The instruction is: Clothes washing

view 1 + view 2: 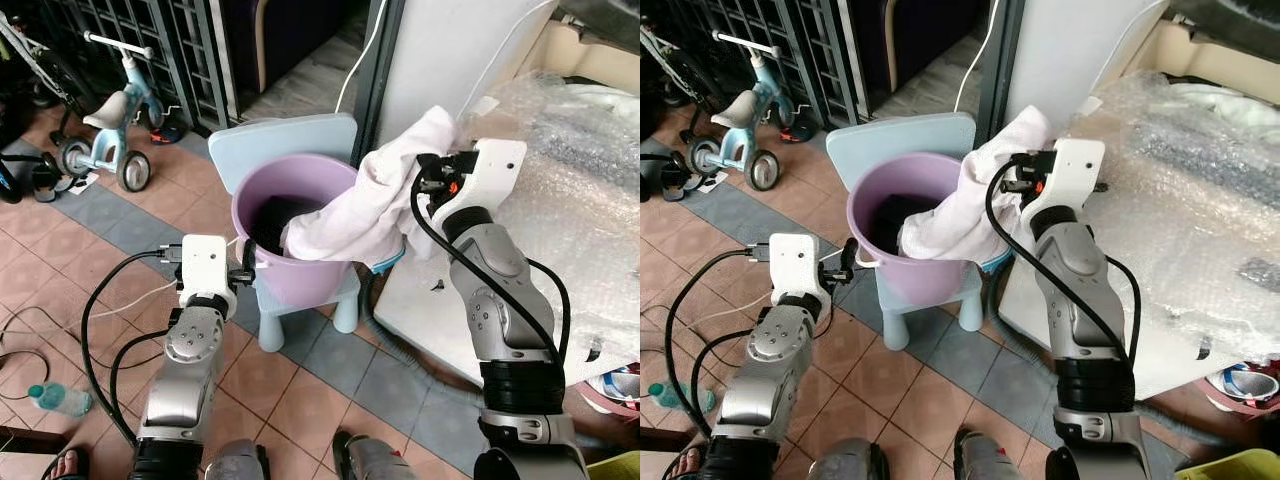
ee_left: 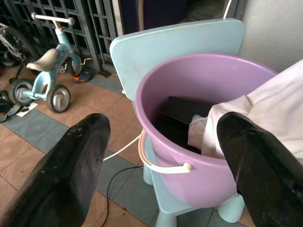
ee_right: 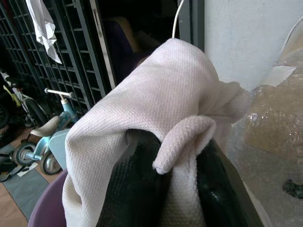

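White cloth [image 1: 365, 205] pinched in right claw [image 3: 177, 189], trailing into purple bucket [image 1: 300, 270].

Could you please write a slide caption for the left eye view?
Right end effector lifts a white garment from the purple bucket on a blue chair.

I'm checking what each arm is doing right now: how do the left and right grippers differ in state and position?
The left gripper is open and holds nothing; the right gripper is shut on the pale pink knitted cloth. The left gripper sits low, beside the purple plastic bucket near its white handle; the right gripper is raised above the bucket's rim, the cloth trailing down into it. Both have two long black fingers and point towards the bucket.
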Motion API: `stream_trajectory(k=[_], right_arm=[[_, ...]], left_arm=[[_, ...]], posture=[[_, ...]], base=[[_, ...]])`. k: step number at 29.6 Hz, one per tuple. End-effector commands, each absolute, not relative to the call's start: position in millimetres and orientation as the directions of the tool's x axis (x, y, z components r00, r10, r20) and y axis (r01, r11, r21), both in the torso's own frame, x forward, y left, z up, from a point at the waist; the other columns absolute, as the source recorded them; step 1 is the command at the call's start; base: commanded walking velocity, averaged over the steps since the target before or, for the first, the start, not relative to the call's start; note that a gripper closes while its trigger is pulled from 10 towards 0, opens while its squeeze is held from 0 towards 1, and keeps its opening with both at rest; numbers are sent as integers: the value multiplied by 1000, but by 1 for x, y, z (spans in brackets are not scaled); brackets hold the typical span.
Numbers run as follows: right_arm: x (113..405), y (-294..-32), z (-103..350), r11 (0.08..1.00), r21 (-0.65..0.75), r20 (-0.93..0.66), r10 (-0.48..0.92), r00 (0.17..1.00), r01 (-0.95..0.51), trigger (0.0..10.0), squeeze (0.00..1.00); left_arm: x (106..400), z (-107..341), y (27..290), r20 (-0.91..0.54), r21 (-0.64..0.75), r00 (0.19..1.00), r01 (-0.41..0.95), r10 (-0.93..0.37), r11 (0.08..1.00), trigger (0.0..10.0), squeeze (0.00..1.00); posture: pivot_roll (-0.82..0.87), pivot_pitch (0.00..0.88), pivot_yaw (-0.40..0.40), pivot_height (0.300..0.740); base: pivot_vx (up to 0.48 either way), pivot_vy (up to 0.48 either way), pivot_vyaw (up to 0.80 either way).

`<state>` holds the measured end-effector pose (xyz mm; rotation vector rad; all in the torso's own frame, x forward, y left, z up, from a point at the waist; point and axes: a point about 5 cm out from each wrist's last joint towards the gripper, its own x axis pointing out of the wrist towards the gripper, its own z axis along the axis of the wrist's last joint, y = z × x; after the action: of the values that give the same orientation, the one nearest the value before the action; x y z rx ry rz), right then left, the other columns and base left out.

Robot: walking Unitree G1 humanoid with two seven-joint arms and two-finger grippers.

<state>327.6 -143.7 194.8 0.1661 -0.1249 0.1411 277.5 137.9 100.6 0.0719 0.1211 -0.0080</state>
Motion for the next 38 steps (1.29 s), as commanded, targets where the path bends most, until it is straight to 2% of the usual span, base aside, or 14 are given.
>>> stream_trajectory(k=[1, 6, 11, 14, 21, 31, 33, 38], right_arm=[[328, -149, 204, 980, 145, 179, 108, 978, -134, 10000, 0], [322, -152, 196, 985, 109, 174, 110, 979, -130, 10000, 0], [309, -156, 187, 993, 9, 177, 116, 977, -120, 10000, 0], [294, -163, 177, 995, -43, 166, 93, 982, -87, 10000, 0], [278, -165, 162, 997, -50, 129, 59, 990, -53, 10000, 0], [281, -166, 167, 997, -65, 156, 43, 987, -34, 10000, 0], [280, -166, 164, 999, -30, 141, 31, 990, -27, 10000, 0], [280, -161, 167, 998, -26, 147, 52, 988, -48, 10000, 0]], left_arm=[[277, 100, 136, -122, 67, 992, 27, -19, 997, 10000, 0], [277, 99, 137, -125, 62, 992, 18, -10, 998, 10000, 0], [277, 99, 139, -124, 58, 992, 15, -8, 998, 10000, 0], [276, 102, 139, -97, 38, 995, -8, 11, 999, 10000, 0], [276, 102, 140, -106, -18, 994, -25, 23, 1000, 10000, 0], [268, 95, 149, -138, -21, 990, -28, 25, 999, 10000, 0], [269, 96, 150, -133, -45, 991, -35, 29, 998, 10000, 0], [269, 95, 146, -151, -79, 988, -22, 10, 997, 10000, 0]], posture=[[23, 79, -2, 740], [21, 76, 3, 740], [18, 68, 15, 740], [9, 66, 26, 740], [-8, 60, 37, 740], [-23, 52, 55, 740], [-22, 53, 55, 740], [-25, 58, 48, 740]], base=[[0, -345, -781], [0, -186, -794], [0, 0, -800], [0, 0, 0], [0, 0, -229], [0, 0, -800], [0, 0, -663], [0, 222, -80]])
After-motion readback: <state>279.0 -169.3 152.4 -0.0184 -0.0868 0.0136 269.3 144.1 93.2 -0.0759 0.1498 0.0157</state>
